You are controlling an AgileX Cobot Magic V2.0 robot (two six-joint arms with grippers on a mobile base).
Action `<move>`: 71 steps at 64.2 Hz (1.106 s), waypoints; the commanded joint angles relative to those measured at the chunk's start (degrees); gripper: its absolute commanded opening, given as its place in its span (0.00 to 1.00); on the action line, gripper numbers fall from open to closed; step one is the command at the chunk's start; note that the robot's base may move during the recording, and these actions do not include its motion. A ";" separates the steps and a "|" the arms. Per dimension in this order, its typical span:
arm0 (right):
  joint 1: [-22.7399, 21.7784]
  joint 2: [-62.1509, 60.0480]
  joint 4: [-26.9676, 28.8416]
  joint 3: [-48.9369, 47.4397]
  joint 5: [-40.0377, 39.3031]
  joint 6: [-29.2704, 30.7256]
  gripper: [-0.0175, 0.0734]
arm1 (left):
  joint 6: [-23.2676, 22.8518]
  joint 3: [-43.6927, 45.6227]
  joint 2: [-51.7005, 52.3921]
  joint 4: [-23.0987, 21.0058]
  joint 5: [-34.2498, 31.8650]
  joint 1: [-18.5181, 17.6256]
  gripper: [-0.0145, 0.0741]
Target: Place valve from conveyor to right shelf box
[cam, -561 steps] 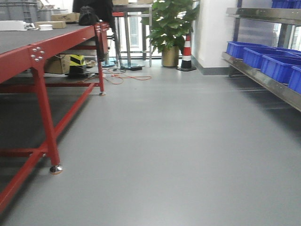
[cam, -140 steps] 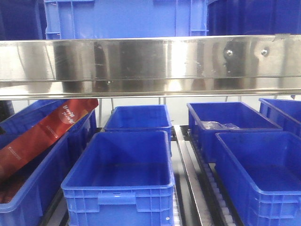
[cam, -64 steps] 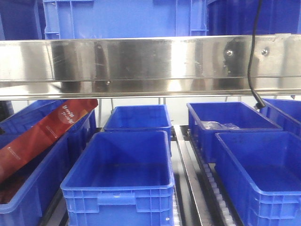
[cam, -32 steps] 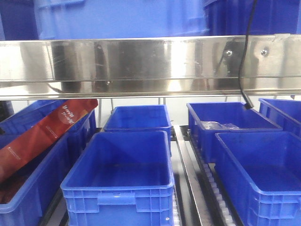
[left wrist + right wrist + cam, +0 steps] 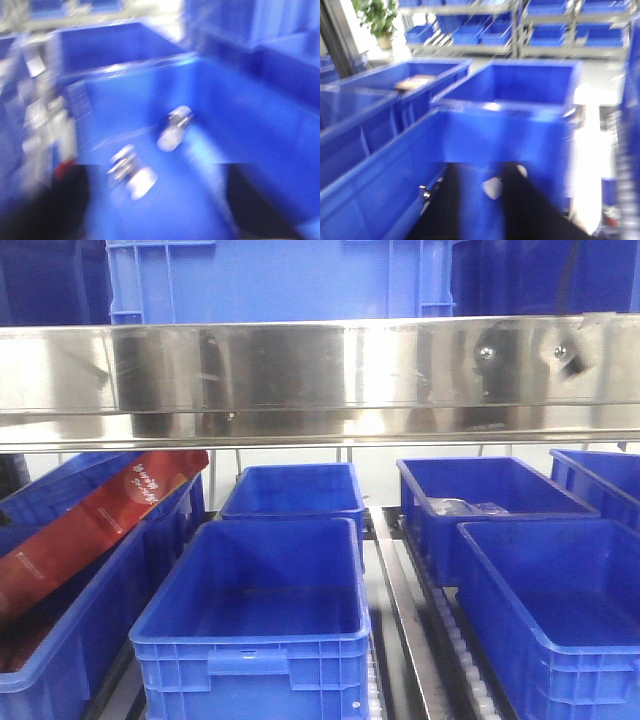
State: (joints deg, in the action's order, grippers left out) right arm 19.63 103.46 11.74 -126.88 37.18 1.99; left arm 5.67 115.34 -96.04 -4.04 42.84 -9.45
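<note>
The conveyor is out of view. In the blurred left wrist view two valves, one nearer (image 5: 131,172) and one farther (image 5: 175,127), silver with white caps, lie on the floor of a blue box (image 5: 260,130). My left gripper (image 5: 155,210) is open above them, with dark fingers at both lower corners. In the right wrist view my right gripper (image 5: 482,170) is open over another blue box (image 5: 385,195). A valve (image 5: 492,187) lies beyond its right finger, which partly hides it. No gripper shows in the front view.
A steel shelf rail (image 5: 320,370) crosses the front view, with blue boxes above it. Below stand several blue boxes (image 5: 260,610); the left one holds a red packet (image 5: 90,525), and a rear right one holds clear plastic (image 5: 460,506). A small metal part (image 5: 425,192) sits by the left finger.
The view swung from the red conveyor frame to the shelf. A black cable hanging at the upper right of the front view has moved left and then back right.
</note>
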 commanded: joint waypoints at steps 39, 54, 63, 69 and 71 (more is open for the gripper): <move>-8.02 -21.66 -6.52 39.03 -6.73 0.61 0.02 | -0.17 -40.33 27.08 -1.51 -4.64 13.07 0.04; -8.02 -37.89 -6.98 69.81 -27.62 0.61 0.01 | -0.17 -64.81 42.07 -1.51 -22.31 13.07 0.04; -8.02 -46.12 -9.11 83.47 -34.24 0.61 0.01 | -0.17 -75.75 49.18 -1.51 -29.49 13.07 0.04; -8.02 -52.00 -9.94 91.83 -37.18 0.61 0.01 | -0.17 -82.90 54.02 -1.51 -34.06 13.07 0.04; -8.02 -53.54 -9.94 93.83 -37.61 0.61 0.01 | -0.17 -84.99 55.34 -1.51 -35.23 13.07 0.04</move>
State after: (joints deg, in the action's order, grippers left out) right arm 11.77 53.87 2.77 -37.85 3.51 2.10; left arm 5.67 34.69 -44.08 -5.13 12.36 3.40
